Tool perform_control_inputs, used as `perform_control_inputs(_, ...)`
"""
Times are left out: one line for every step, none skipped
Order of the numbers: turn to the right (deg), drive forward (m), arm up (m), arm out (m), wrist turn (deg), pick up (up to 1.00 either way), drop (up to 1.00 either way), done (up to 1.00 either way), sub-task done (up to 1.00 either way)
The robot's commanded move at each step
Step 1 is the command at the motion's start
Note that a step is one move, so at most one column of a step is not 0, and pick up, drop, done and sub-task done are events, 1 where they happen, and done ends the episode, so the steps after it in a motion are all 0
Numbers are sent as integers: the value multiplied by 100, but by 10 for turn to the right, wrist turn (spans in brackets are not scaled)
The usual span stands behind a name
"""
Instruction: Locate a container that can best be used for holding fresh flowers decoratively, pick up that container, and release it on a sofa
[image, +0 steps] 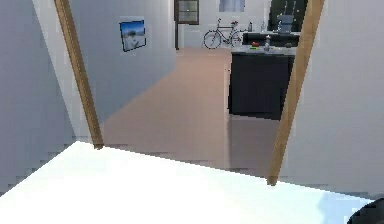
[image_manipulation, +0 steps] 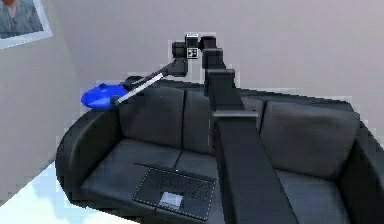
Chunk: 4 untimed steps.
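1. The blue thing (image_manipulation: 100, 96), a rounded, rather flat blob, hung at the far end of the gripper (image_manipulation: 124, 93), so the gripper held it
2. It sat against the grey wall (image_manipulation: 90, 50), just above the rounded corner of the sofa (image_manipulation: 300, 130) at the arm side view's left, and looked clear of the cushions
3. Whether the fingers (image_manipulation: 145, 80) were apart or together on it, I could not tell; I saw them as two thin lines slanting down toward the blue thing
4. The gripper's dark body stood just left of the two small white squares (image_manipulation: 200, 44), high over the sofa's back
5. The arm (image_manipulation: 235, 140) rose as a dark square bar from the bottom edge and crossed the middle of the sofa
6. The sofa was dark, with a curved back and wide seat cushions; a dark laptop (image_manipulation: 175, 190) lay flat on the seat, to the left of the arm
7. A framed picture (image_manipulation: 20, 18) hung on the wall at the top left corner of that view
8. In the forward view I looked through a wooden door frame (image: 78, 75) onto a tan floor (image: 180, 100)
9. Beyond it stood a dark counter (image: 262, 85) with small things on top, a bicycle (image: 228, 35) by the far wall, and a blue wall picture (image: 132, 35) on the left
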Motion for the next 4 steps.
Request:
perform_control_inputs(0,0,0,0,450,0,0,0,0)
perform_control_inputs(0,0,0,0,450,0,0,0,0)
perform_control_inputs(0,0,0,0,120,0,0,0,0)
perform_control_inputs(0,0,-44,0,0,0,0,0,0)
